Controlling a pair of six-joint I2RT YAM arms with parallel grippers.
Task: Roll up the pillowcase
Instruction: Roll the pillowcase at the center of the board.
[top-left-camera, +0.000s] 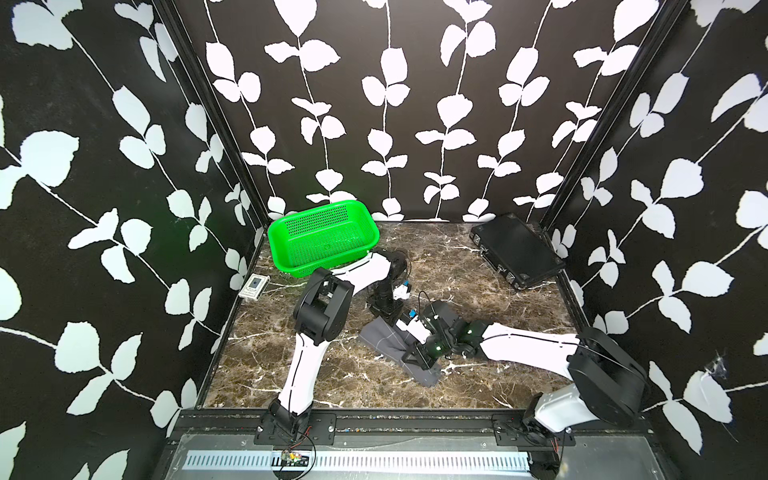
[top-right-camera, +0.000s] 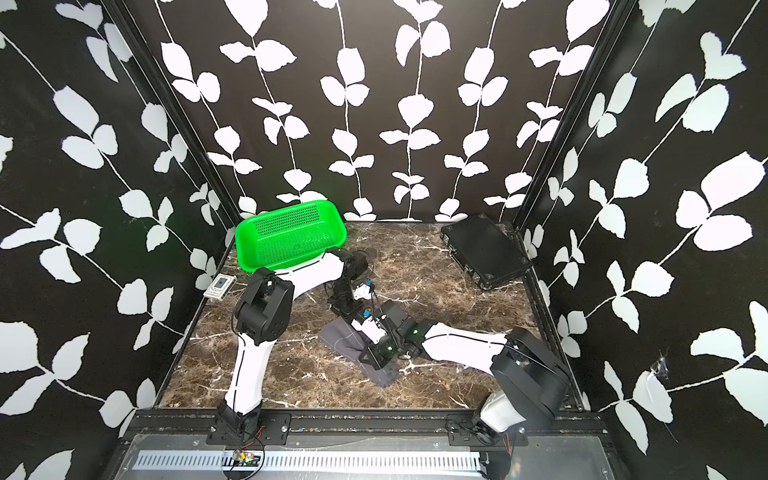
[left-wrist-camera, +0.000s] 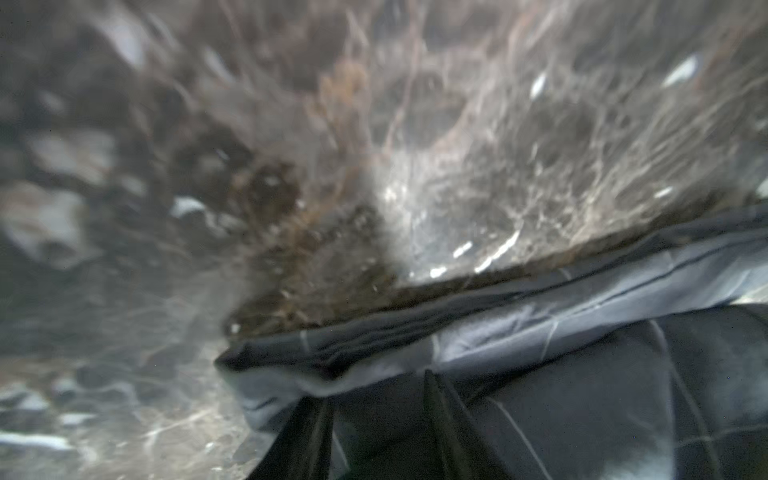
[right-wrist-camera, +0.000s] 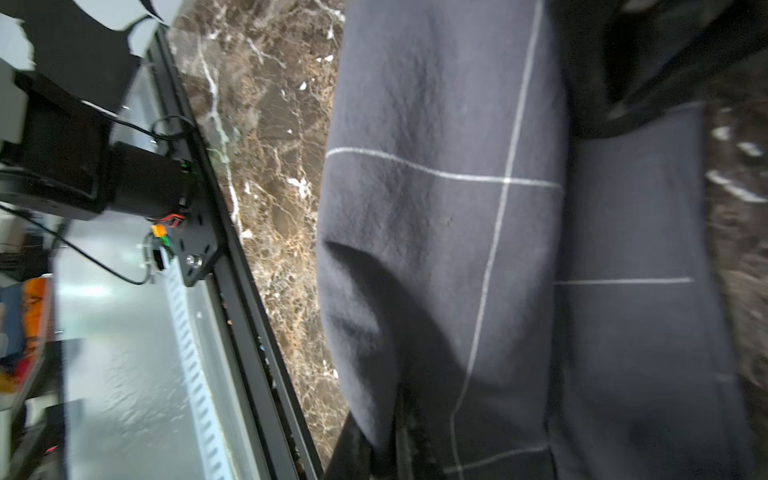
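Currently the pillowcase (top-left-camera: 380, 338) lies as a narrow folded band on the bench (top-left-camera: 332, 374), near the middle and somewhat toward the front edge, running slantwise. Both top views show it (top-right-camera: 338, 336).

In the right wrist view the pillowcase (right-wrist-camera: 436, 208) shows a thick rounded fold lying over a flatter layer, with white grid lines crossing both.

We note the right tool (top-left-camera: 417, 359) low over the near half of the band. In its wrist view the right tool (right-wrist-camera: 382, 428) has its jaws drawn together on a pinch of cloth at the edge of the rounded fold.

The left tool (top-left-camera: 384, 311) points down at the far end of the band. It is touching the cloth or just above it; the top views do not settle which. The left wrist view is blurred. There the left tool (left-wrist-camera: 376, 390) shows two dark fingers (left-wrist-camera: 307, 436) some way apart, with the layered edge of the pillowcase (left-wrist-camera: 498, 332) between them. Whether they press on the cloth we cannot tell.

Outward from the cloth:
- A green basket (top-left-camera: 286, 253) sits in the far left corner of the bench, well apart from the pillowcase.
- A black case (top-left-camera: 517, 249) lies in the far right corner, also well apart.
- A small white card (top-left-camera: 254, 286) rests by the left wall (top-left-camera: 124, 249), near the basket.
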